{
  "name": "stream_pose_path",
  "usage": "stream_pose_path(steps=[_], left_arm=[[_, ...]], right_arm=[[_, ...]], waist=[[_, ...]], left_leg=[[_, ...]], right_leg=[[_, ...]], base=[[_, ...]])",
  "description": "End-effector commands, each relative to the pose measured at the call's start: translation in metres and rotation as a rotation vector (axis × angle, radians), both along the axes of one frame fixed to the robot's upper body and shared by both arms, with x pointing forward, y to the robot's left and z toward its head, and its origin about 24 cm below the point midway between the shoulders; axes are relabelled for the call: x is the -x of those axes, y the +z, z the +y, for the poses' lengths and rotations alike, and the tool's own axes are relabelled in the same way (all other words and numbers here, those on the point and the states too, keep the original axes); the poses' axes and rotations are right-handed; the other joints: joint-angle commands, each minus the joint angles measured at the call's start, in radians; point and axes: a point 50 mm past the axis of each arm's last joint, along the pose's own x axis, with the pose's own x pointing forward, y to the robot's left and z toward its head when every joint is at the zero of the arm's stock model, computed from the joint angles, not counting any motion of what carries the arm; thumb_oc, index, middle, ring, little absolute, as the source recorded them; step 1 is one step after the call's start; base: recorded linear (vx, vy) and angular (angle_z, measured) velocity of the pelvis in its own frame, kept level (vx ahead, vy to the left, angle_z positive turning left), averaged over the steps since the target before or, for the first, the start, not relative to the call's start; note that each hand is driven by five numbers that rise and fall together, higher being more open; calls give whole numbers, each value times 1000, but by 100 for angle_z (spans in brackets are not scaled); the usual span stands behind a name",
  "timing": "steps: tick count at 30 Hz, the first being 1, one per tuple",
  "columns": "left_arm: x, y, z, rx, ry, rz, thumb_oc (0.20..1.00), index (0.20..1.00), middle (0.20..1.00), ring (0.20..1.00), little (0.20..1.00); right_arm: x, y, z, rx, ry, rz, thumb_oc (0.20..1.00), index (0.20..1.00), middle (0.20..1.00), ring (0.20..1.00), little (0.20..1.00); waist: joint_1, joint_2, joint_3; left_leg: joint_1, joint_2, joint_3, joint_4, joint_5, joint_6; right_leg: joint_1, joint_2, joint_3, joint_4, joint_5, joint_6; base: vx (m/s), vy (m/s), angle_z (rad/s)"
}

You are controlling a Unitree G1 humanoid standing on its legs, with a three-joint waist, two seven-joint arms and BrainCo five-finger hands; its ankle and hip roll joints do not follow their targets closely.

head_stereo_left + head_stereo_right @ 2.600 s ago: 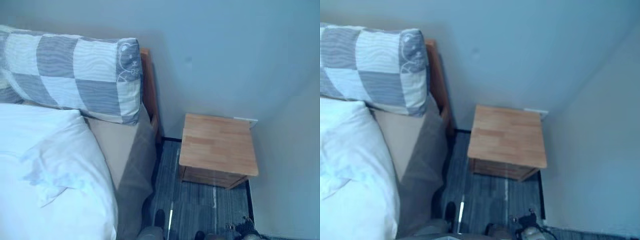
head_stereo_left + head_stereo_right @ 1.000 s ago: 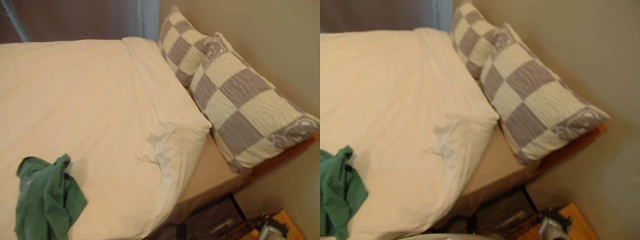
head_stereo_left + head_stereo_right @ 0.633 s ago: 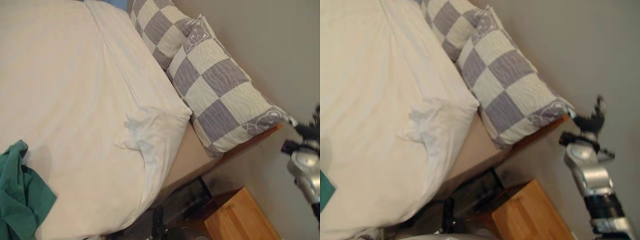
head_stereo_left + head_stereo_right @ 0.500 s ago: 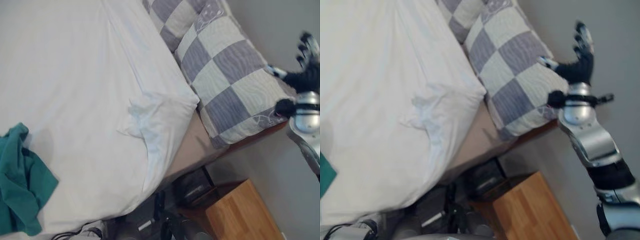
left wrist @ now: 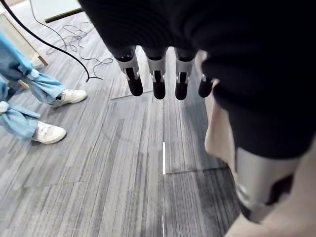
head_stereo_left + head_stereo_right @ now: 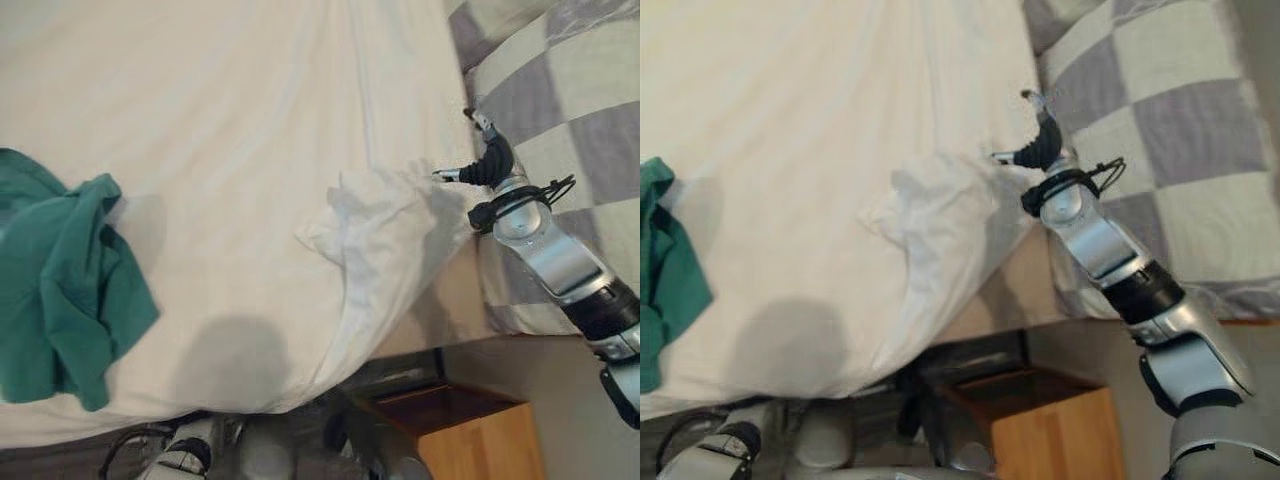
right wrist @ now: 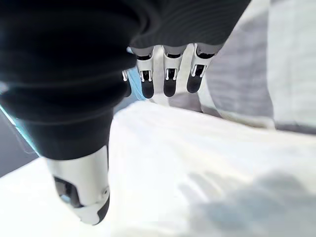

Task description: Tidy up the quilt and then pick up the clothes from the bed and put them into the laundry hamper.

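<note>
Two jobs are waiting on this bed, and the quilt comes first. Going from the left, the green garment (image 6: 62,280) is lying in a heap on the white quilt (image 6: 230,150), near the bed's edge and well apart from either hand. Further right, the quilt's corner (image 6: 375,225) is sitting bunched and folded back, exposing a strip of tan sheet (image 6: 445,300). Just beside that bunch, the right hand (image 6: 487,160) is hovering with fingers (image 7: 169,81) relaxed and spread, holding nothing, with the checked pillow (image 6: 560,100) beyond it. The left hand (image 5: 157,76) is hanging open over grey carpet (image 5: 98,163), near a person's shoes (image 5: 49,132).

To smooth the corner well, the right hand is probably needing to pinch the folded-back layer alone, then draw it toward the pillow until the tan strip is covered, avoiding dragging the whole quilt sideways.
</note>
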Motion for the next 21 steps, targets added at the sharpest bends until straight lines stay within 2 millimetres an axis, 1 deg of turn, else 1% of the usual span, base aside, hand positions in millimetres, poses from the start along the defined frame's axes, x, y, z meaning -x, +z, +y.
stream_pose_path(steps=[1, 2, 3, 4, 6, 7, 12, 13, 14, 15, 16, 19, 21], left_arm=[[12, -3, 7, 11, 37, 65, 1000, 1000, 1000, 1000, 1000], [9, -1, 7, 13, 19, 57, 1000, 1000, 1000, 1000, 1000], [8, -1, 7, 14, 16, 55, 1000, 1000, 1000, 1000, 1000], [4, 0, 6, 16, -8, 51, 1000, 1000, 1000, 1000, 1000], [2, 0, 4, 27, -32, 36, 1000, 1000, 1000, 1000, 1000], [0, -1, 3, 29, -42, 26, 1000, 1000, 1000, 1000, 1000], [-8, 1, 0, 19, -89, -13, 1000, 1000, 1000, 1000, 1000], [-8, 1, 0, 19, -89, -13, 1000, 1000, 1000, 1000, 1000], [-11, 3, 0, 12, -100, -20, 1000, 1000, 1000, 1000, 1000], [-12, 3, -1, 11, -103, -22, 1000, 1000, 1000, 1000, 1000], [-12, 3, -1, 11, -104, -23, 1000, 1000, 1000, 1000, 1000], [-16, 5, -2, 10, -108, -36, 1000, 1000, 1000, 1000, 1000], [-17, 5, -2, 8, -108, -40, 1000, 1000, 1000, 1000, 1000]], right_arm=[[4, 24, 2, 87, 19, -109, 1000, 1000, 1000, 1000, 1000], [4, 23, 8, 94, 45, -105, 1000, 1000, 1000, 1000, 1000], [4, 23, 10, 95, 51, -105, 1000, 1000, 1000, 1000, 1000], [5, 22, 23, 108, 100, -97, 1000, 1000, 1000, 1000, 1000], [7, 21, 40, 123, 157, -82, 1000, 1000, 1000, 1000, 1000], [8, 20, 46, 125, 179, -77, 1000, 1000, 1000, 1000, 1000], [19, 14, 64, 109, 263, -69, 1000, 1000, 1000, 1000, 1000], [19, 14, 64, 109, 263, -69, 1000, 1000, 1000, 1000, 1000], [22, 14, 70, 110, 293, -72, 570, 570, 570, 570, 570], [23, 13, 72, 116, 308, -71, 407, 407, 407, 407, 407], [23, 13, 72, 117, 310, -71, 200, 200, 200, 200, 200], [31, 11, 81, 142, 388, -64, 200, 200, 200, 200, 200], [33, 8, 83, 143, 400, -56, 200, 200, 200, 200, 200]], waist=[[3, 27, 3], [6, 34, 14], [6, 35, 16], [10, 41, 31], [13, 48, 45], [14, 50, 50], [11, 57, 64], [11, 57, 64], [10, 54, 66], [10, 53, 68], [10, 53, 68], [12, 52, 83], [13, 50, 89]], left_leg=[[14, -10, 20, -135, -33, 12], [10, -12, 16, -136, -34, 13], [10, -12, 16, -136, -34, 13], [8, -14, 13, -135, -36, 12], [9, -15, 13, -134, -37, 11], [10, -15, 15, -134, -38, 10], [8, -18, 15, -138, -41, 12], [8, -18, 15, -138, -41, 12], [7, -19, 14, -135, -42, 13], [7, -18, 16, -133, -42, 13], [7, -18, 17, -133, -42, 13], [5, -12, 26, -127, -44, 13], [5, -12, 24, -127, -44, 13]], right_leg=[[40, -71, 11, 40, -113, 94], [36, -72, 11, 40, -114, 94], [35, -72, 11, 39, -114, 94], [35, -74, 11, 39, -116, 94], [34, -74, 11, 37, -115, 93], [35, -75, 12, 36, -116, 93], [32, -73, 15, 33, -118, 93], [32, -73, 15, 34, -118, 93], [31, -72, 19, 37, -120, 93], [32, -72, 19, 39, -121, 92], [32, -72, 19, 39, -121, 92], [33, -73, 10, 50, -128, 91], [33, -73, 9, 52, -128, 92]], base=[[-61, 35, 2], [-46, 29, 0], [-62, 49, -11], [-47, 52, -14], [-48, 76, -8], [-32, 62, -3], [-25, 34, -1], [0, 0, 0], [0, 0, 0], [0, 0, 0], [0, 0, 0], [0, -2, 2], [-4, -17, 5]])
